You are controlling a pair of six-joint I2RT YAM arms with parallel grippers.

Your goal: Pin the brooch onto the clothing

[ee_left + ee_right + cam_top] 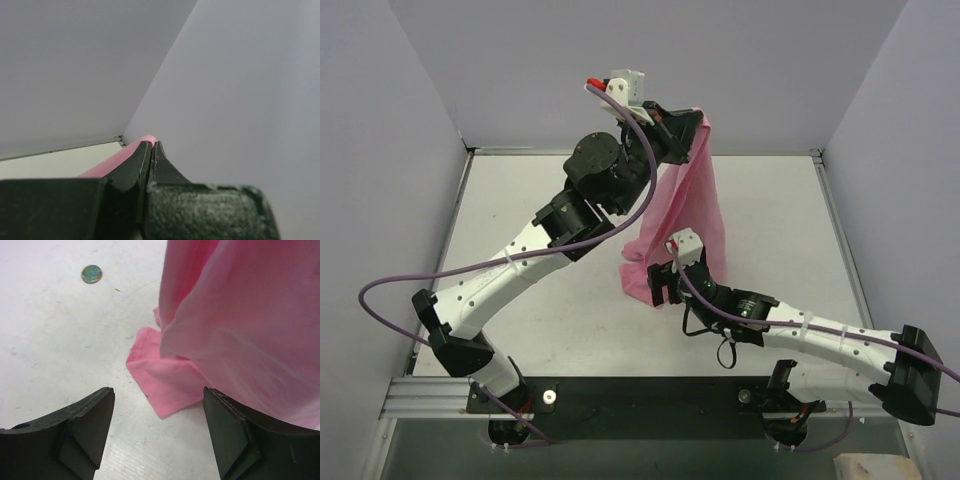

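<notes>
The pink T-shirt (695,200) hangs in a long drape from my left gripper (692,128), which is raised high at the back and shut on its top edge. Its lower end rests bunched on the table. In the left wrist view the jaws (152,145) are closed with pink fabric (115,160) beside them. My right gripper (656,285) is low at the shirt's bottom end, open and empty. In the right wrist view (157,405) a folded corner of the shirt (240,330) lies just ahead of it. The brooch (91,274), a small dark green disc, lies on the table further ahead and left. It is hidden in the top view.
The white table (520,200) is boxed in by grey walls at the back and both sides. The left arm's purple cable (390,290) loops out to the left. The arm bases stand on a black rail (650,398) at the near edge.
</notes>
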